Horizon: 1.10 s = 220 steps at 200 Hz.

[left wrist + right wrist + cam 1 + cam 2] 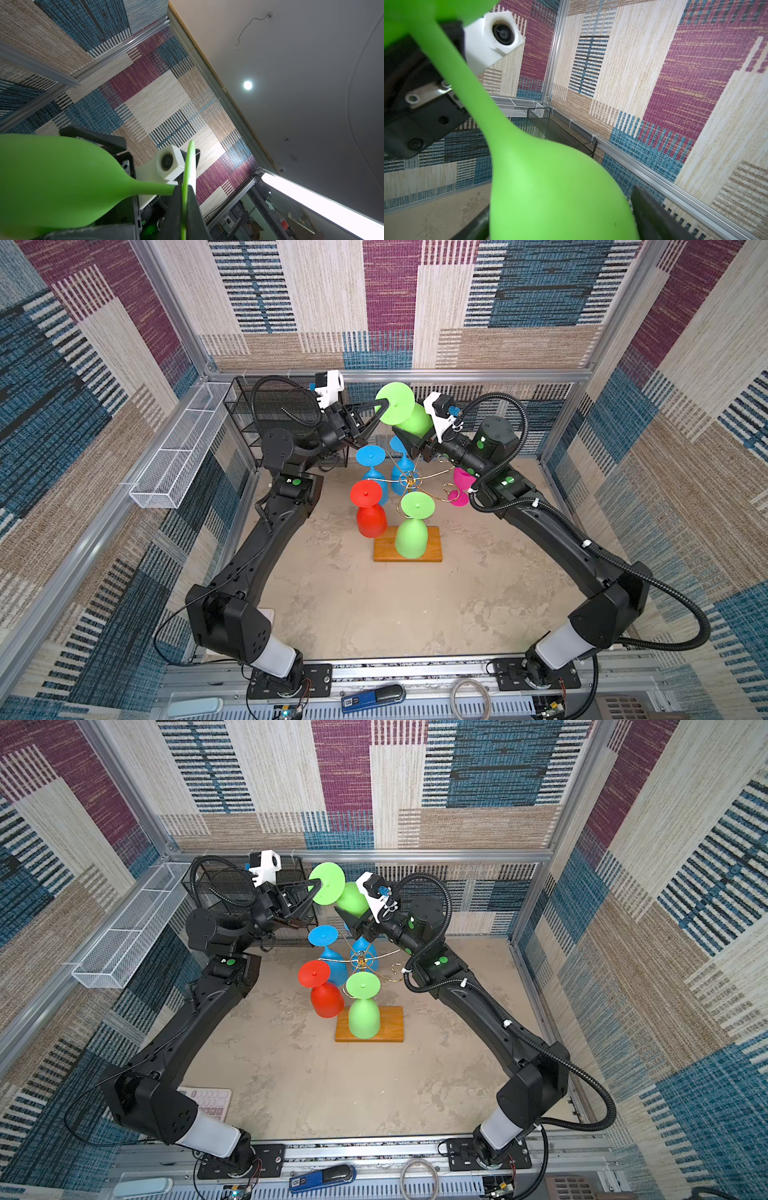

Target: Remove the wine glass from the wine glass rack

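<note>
Mottled beige tabletop (pixel 374 614), patchwork carpet walls. Wine glass (pixel 409 414): lime green, matte, opaque, wide flat foot, thin stem, rounded bowl. It lies tilted in air above wine glass rack (pixel 408 480), clear of scroll arms, toward back wall. Left gripper (pixel 185 199) pinched on foot rim; my guess, steadying it for handover. Right gripper (pixel 556 205) jaws spread either side of bowl; I cannot resolve contact. Other glasses (pixel 368 506) hang inverted on rack, except pink one, standing upright on table.

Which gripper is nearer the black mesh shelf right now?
Left. The left gripper is just beside the black mesh shelf; the right gripper is beyond the raised green glass.
</note>
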Available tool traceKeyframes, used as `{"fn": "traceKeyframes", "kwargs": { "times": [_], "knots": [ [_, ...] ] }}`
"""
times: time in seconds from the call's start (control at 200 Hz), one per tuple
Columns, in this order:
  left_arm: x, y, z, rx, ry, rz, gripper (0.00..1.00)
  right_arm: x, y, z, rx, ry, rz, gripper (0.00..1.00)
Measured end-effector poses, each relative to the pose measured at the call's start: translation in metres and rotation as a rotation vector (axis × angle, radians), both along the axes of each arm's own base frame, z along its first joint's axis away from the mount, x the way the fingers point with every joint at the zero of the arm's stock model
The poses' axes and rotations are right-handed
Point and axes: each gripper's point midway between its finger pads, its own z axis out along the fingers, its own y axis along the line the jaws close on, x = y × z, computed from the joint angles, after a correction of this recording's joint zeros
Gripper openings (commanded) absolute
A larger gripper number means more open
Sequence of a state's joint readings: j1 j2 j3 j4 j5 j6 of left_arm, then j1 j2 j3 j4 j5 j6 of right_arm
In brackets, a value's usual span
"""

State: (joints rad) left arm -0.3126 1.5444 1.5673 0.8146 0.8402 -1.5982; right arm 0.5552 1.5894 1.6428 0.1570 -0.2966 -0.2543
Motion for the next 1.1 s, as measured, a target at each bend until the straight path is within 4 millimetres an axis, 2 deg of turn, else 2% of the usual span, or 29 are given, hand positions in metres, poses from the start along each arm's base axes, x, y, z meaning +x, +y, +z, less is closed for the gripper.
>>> {"fn": "traceKeyframes", "kwargs": {
  "times": [0.09, 0.21, 0.346, 0.446, 0.541, 0.626, 0.671, 0.756, 0.911, 1.102],
  "knots": [
    [-0.002, 0.005, 0.005, -0.021, -0.024, 0.006, 0.32, -0.002, -0.004, 0.006, 0.03, 0.028, -0.005, 0.82],
    [-0.006, 0.009, 0.013, -0.047, -0.061, 0.016, 0.37, -0.009, -0.013, 0.024, 0.067, 0.042, -0.015, 0.78],
    [-0.014, 0.011, 0.018, -0.034, -0.111, 0.044, 0.38, -0.017, -0.02, 0.041, 0.095, 0.058, -0.018, 0.7],
    [-0.022, 0.014, 0.02, -0.008, -0.161, 0.086, 0.39, -0.015, -0.024, 0.041, 0.097, 0.088, -0.041, 0.62],
    [-0.023, 0.015, 0.016, 0.017, -0.186, 0.12, 0.39, -0.01, -0.023, 0.03, 0.081, 0.128, -0.058, 0.62],
    [-0.02, 0.015, 0.01, 0.038, -0.19, 0.141, 0.39, -0.004, -0.022, 0.017, 0.061, 0.176, -0.073, 0.7],
    [-0.018, 0.015, 0.008, 0.047, -0.189, 0.15, 0.39, -0.002, -0.023, 0.016, 0.06, 0.192, -0.082, 0.74],
    [-0.015, 0.019, 0.004, 0.061, -0.19, 0.17, 0.39, 0.002, -0.027, 0.02, 0.063, 0.215, -0.113, 0.74],
    [-0.01, 0.03, 0.0, 0.076, -0.192, 0.228, 0.39, 0.02, -0.03, 0.038, 0.069, 0.239, -0.183, 0.69],
    [-0.005, 0.045, -0.005, 0.098, -0.192, 0.302, 0.39, 0.054, -0.019, 0.022, -0.005, 0.35, -0.246, 0.59]
  ]
}}
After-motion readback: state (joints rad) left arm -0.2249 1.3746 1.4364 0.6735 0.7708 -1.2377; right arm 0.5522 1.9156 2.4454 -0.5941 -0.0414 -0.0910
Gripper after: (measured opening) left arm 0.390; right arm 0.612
